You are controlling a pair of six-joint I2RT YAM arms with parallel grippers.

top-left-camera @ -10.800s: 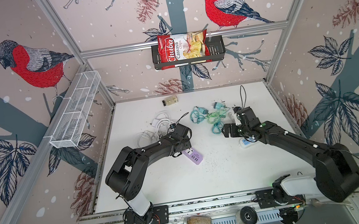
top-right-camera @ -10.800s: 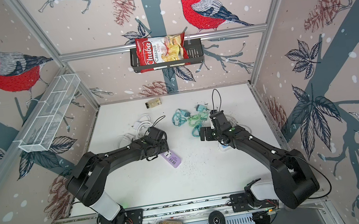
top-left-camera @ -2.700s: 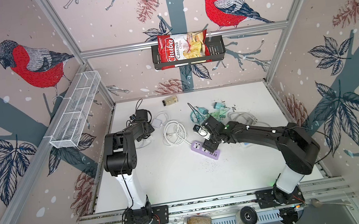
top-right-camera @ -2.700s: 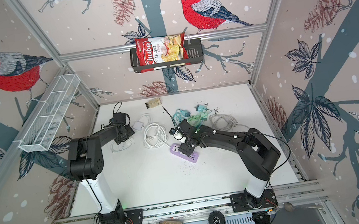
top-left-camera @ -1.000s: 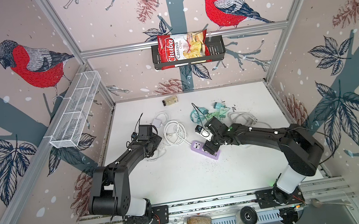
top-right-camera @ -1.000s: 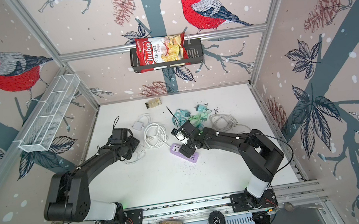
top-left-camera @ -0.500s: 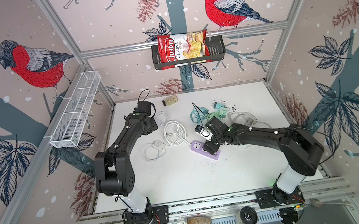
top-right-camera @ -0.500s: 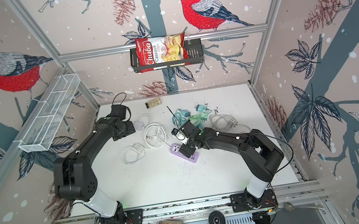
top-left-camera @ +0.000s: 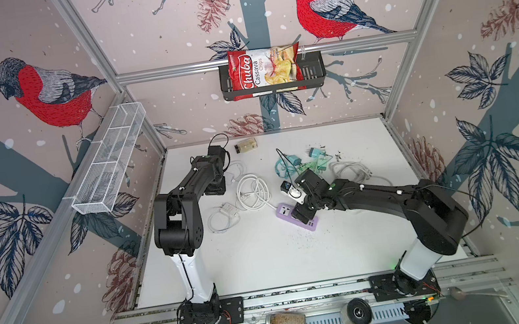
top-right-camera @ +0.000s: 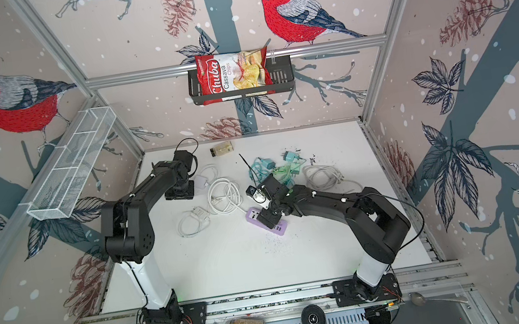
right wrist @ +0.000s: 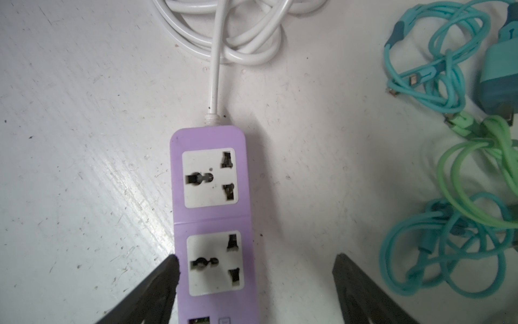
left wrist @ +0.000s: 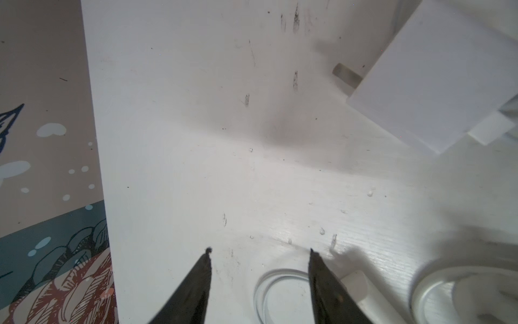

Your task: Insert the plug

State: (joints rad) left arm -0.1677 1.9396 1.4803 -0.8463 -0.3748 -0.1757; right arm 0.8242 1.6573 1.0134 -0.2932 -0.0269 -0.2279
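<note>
A purple power strip [right wrist: 210, 218] with two empty white sockets lies mid-table, also seen in both top views [top-left-camera: 284, 210] [top-right-camera: 253, 212]. My right gripper [right wrist: 257, 258] hangs low over it, open, both fingers clear of the strip; in both top views [top-left-camera: 303, 213] [top-right-camera: 269, 218] it covers the strip's middle. A white plug block [left wrist: 437, 75] with a metal prong lies at the back left [top-right-camera: 200, 182]. My left gripper [left wrist: 259, 251] is open beside it over bare table and a thin white cable loop [left wrist: 269, 291], holding nothing [top-left-camera: 216, 189].
The strip's white cord coil [top-left-camera: 254, 193] lies between the arms. A small white adapter with cable [top-left-camera: 227, 209] sits nearer the front. Teal and green cables [right wrist: 448, 70] and a white cable bundle [top-left-camera: 352, 172] lie behind the right arm. The left wall [left wrist: 42, 140] is close.
My left arm has swung from the purple power strip to the back left of the table, and its jaws have narrowed. The right arm has moved over the purple strip and a little lower.
</note>
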